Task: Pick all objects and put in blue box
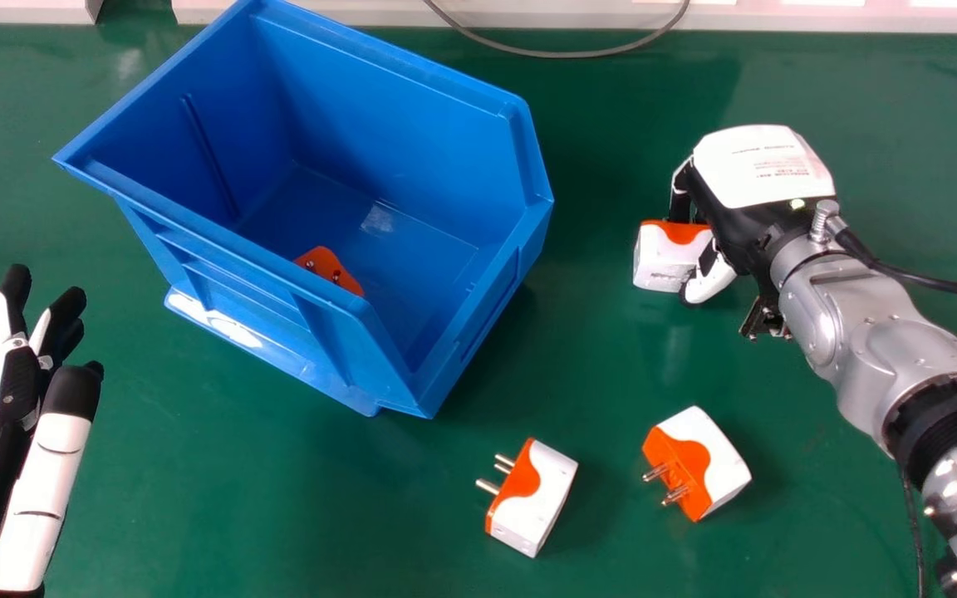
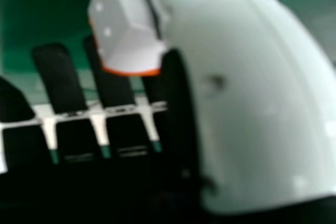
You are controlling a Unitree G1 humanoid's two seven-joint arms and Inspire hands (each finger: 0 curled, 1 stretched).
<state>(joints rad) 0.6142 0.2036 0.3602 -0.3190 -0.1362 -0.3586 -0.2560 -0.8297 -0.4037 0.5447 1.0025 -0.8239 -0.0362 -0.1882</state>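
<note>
On the right of the head view my right hand (image 1: 757,166) is curled round a white and orange plug (image 1: 660,259), its thumb at the plug's near right side. The right hand view has the same plug (image 2: 123,24) between the fingers and thumb of my right hand (image 2: 257,93). Two more such plugs lie near the front, one plug (image 1: 535,502) with its pins facing left, the other plug (image 1: 711,465) farther right. An orange plug face (image 1: 331,267) shows inside the blue box (image 1: 437,108). My left hand (image 1: 40,490), fingers straight, is at the left edge.
The box stands left of centre on the green table (image 1: 279,498), its high walls between my two hands. A grey cable (image 1: 561,54) loops in at the far edge, by a pale rail (image 1: 321,15). A black cable (image 1: 935,284) runs along my right forearm.
</note>
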